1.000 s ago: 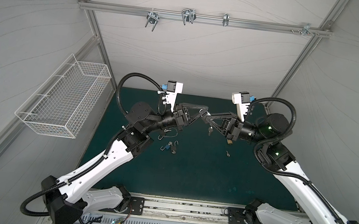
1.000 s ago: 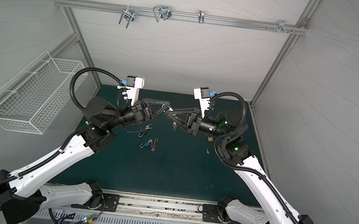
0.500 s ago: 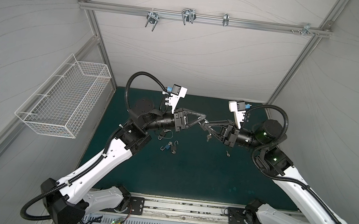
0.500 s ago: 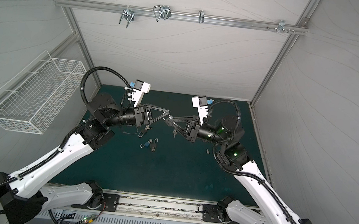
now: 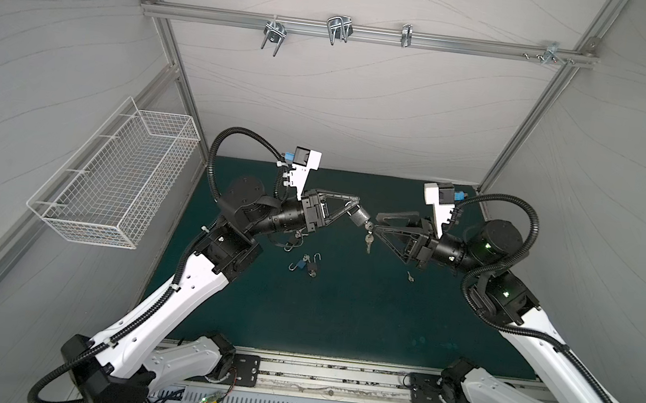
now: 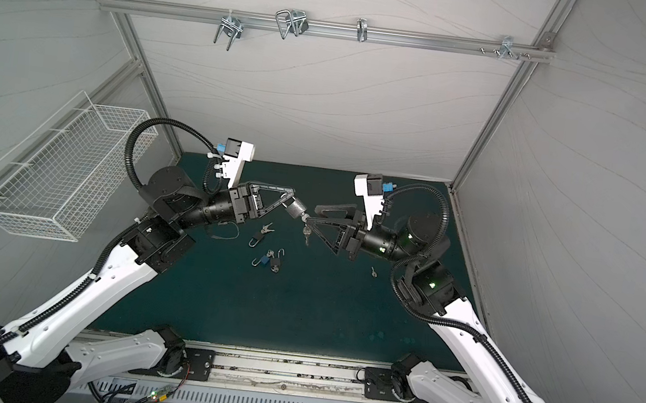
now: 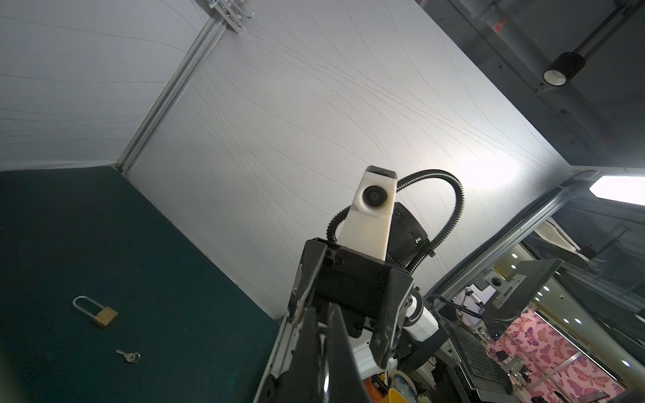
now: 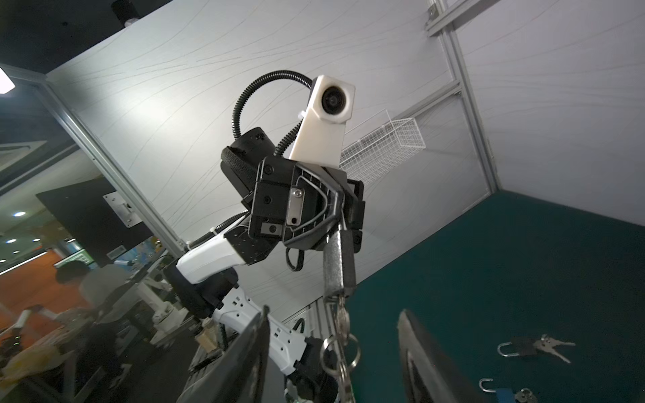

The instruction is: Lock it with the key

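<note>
Left gripper (image 5: 355,211) is pinching the small steel padlock (image 5: 361,218) in mid-air above the mat (image 5: 340,317), while the right gripper (image 8: 333,312) is hanging spread around the key (image 8: 343,321) seated in its end, not touching it. I'm judging the key stiff, thin and slick, its ring (image 8: 356,352) dangling loose, so I'm planning to grip flat across the bow.

No text, label, brand, number or sign can be read in any view. The silver padlock (image 8: 338,265) shows no legible marking, and the brass padlock (image 7: 104,315) on the tabletop (image 7: 52,244) is too small and dim to read.
</note>
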Robot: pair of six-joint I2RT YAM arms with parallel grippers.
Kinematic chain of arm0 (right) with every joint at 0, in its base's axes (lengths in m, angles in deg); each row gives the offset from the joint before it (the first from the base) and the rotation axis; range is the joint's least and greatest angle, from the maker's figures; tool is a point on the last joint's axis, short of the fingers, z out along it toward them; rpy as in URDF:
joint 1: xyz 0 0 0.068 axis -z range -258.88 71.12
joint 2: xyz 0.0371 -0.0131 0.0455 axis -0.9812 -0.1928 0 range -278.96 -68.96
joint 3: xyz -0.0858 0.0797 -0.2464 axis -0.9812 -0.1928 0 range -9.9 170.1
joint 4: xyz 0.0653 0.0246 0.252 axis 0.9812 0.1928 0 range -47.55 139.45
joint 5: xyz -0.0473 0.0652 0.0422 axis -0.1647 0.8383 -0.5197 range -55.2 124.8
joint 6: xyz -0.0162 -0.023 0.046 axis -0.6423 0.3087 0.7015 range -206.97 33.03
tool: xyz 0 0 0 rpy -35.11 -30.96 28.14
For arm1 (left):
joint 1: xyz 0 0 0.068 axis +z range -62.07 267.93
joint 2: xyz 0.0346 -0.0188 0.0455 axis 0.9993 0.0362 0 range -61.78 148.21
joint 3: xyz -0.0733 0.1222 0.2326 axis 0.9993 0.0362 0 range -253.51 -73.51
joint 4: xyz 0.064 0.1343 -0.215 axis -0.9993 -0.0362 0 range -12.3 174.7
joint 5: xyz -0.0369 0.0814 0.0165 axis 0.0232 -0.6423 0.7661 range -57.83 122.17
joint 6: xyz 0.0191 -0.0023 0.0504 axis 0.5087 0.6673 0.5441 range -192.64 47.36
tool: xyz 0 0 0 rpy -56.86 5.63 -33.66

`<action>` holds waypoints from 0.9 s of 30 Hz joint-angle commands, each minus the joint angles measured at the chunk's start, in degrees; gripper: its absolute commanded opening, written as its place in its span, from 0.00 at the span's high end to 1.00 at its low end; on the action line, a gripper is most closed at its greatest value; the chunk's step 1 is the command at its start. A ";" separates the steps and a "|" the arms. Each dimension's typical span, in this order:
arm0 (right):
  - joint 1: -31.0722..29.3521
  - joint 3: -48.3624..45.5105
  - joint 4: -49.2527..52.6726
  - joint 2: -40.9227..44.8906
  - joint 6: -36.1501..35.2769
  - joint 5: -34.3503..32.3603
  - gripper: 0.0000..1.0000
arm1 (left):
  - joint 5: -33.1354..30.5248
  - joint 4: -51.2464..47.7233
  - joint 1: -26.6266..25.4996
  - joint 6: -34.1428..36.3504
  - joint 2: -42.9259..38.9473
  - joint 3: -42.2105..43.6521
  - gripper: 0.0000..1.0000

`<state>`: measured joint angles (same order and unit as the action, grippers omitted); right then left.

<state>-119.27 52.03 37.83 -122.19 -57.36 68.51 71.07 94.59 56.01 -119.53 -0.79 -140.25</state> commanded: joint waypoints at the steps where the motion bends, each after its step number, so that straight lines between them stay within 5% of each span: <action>1: -4.60 2.47 9.09 0.73 -11.48 -9.93 0.41 | -3.67 -0.71 0.04 1.47 -1.07 -2.63 1.00; 15: -9.76 6.32 14.28 -3.23 -16.86 -18.35 0.46 | -4.57 -0.44 0.10 1.11 -1.25 -1.35 1.00; 27: -9.89 6.89 15.33 -3.63 -16.95 -19.89 0.67 | -4.42 -0.37 0.10 1.31 -1.19 -1.20 1.00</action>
<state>-128.79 57.54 52.10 -126.08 -73.47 49.83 66.78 91.03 56.01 -119.05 -0.95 -140.25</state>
